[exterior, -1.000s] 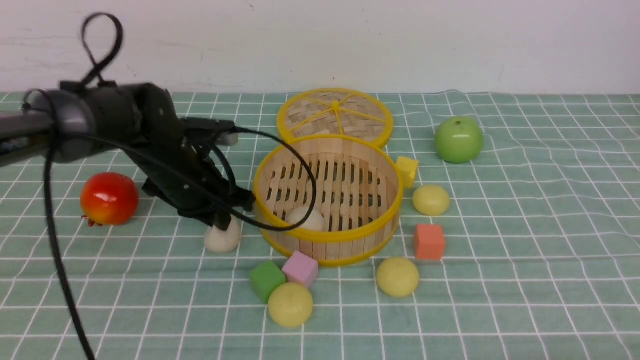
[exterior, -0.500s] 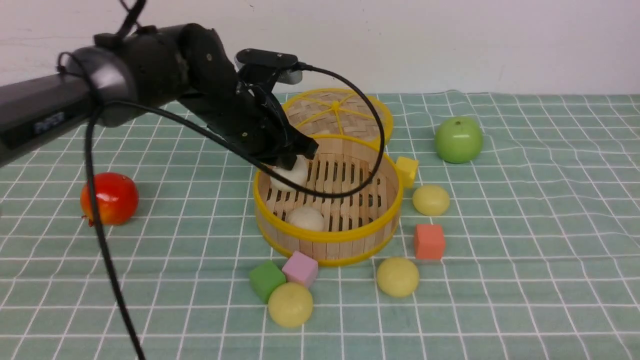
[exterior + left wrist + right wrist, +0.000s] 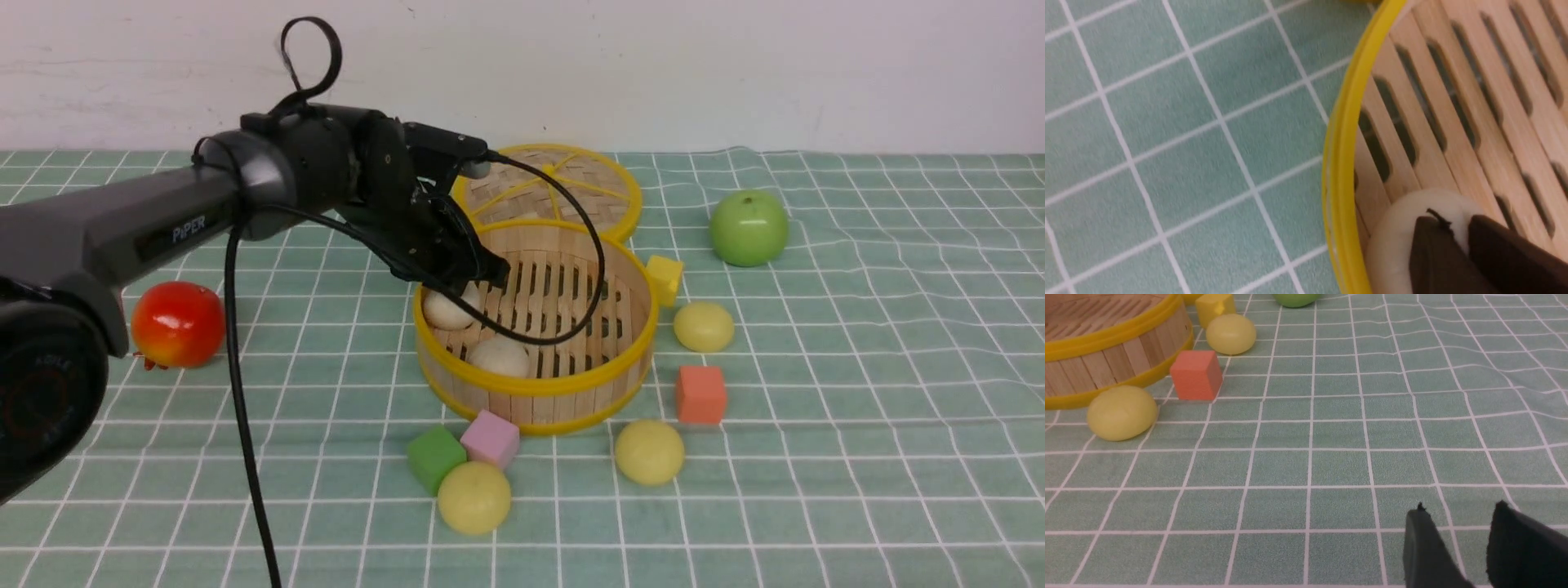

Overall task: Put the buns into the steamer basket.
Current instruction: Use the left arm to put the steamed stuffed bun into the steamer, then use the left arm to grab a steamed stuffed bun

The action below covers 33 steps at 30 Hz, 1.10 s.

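Smooth off-white bun (image 3: 441, 312) lowered into slatted bamboo basket (image 3: 555, 406); left fingers (image 3: 1433, 253) atop it, grip unclear; right fingers (image 3: 1425, 547) parted, empty.

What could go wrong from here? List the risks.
1. The left gripper is close over an off-white bun beside the steamer basket wall; rising could drag it or catch the rim.
2. The black cable loops across the basket and might snag.
3. The nearest yellow bun crowds the green cube, hampering a grasp.
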Tool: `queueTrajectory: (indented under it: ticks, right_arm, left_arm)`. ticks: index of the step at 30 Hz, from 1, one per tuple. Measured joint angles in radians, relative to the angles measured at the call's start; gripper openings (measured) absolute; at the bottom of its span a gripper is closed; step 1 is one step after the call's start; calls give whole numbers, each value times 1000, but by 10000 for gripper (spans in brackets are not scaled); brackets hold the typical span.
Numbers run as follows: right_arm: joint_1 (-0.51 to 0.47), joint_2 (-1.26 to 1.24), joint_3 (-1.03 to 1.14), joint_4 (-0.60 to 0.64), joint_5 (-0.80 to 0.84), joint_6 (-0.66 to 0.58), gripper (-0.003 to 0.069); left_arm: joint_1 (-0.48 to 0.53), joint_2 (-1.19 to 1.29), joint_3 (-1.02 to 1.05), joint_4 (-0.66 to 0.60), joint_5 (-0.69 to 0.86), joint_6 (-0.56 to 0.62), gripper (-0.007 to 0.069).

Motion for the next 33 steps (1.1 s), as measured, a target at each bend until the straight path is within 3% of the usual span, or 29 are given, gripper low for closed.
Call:
queueTrajectory:
  ticks: [10, 13, 19, 24, 29, 33]
  right_arm:
    - [0, 0, 0, 0, 0, 0, 240]
    - [0, 0, 0, 0, 0, 0, 240]
    - [0, 0, 0, 0, 0, 0, 240]
    - [0, 0, 0, 0, 0, 0, 240]
    - [0, 0, 0, 0, 0, 0, 240]
    - [0, 0, 0, 0, 0, 0, 240]
  left_arm:
    - [0, -22, -1, -3, 79, -1, 296]
    - [0, -80, -1, -5, 140, -3, 299]
    - [0, -213, 2, -59, 287, -2, 188]
    - [-24, -320, 139, -152, 403, 35, -14]
    - [-168, -351, 357, -127, 346, 45, -14]
    - [-261, -351, 407, -74, 316, -6, -14]
